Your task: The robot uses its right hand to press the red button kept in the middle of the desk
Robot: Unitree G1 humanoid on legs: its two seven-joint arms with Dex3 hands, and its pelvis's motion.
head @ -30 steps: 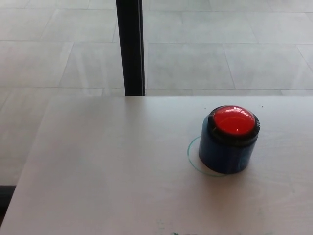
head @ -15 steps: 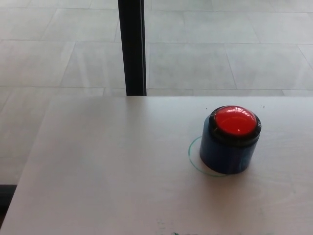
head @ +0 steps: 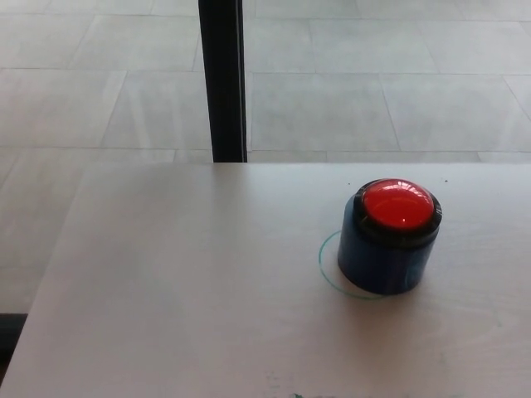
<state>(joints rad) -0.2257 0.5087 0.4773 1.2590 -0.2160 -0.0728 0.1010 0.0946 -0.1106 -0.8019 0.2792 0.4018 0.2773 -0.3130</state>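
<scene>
From my head camera I see a pale, whitish desk (head: 191, 290) filling the lower half of the view, its far edge running straight across the middle. The red button (head: 399, 204) sits right of centre on the desk, a shiny dome in a black ring on top of a dark blue round base (head: 383, 261). A thin green circle (head: 328, 264) is drawn on the desk around the foot of the base; the base stands slightly off it, so the line shows on its left and front. A few tiny dark specks dot the surface beyond the button, and a green smudge shows at the near edge. Beyond the desk lies a floor (head: 373, 91) of large grey tiles, and a black upright post (head: 223, 79) rises just behind the far edge. Neither of my hands shows, so I cannot tell how either one is set.
</scene>
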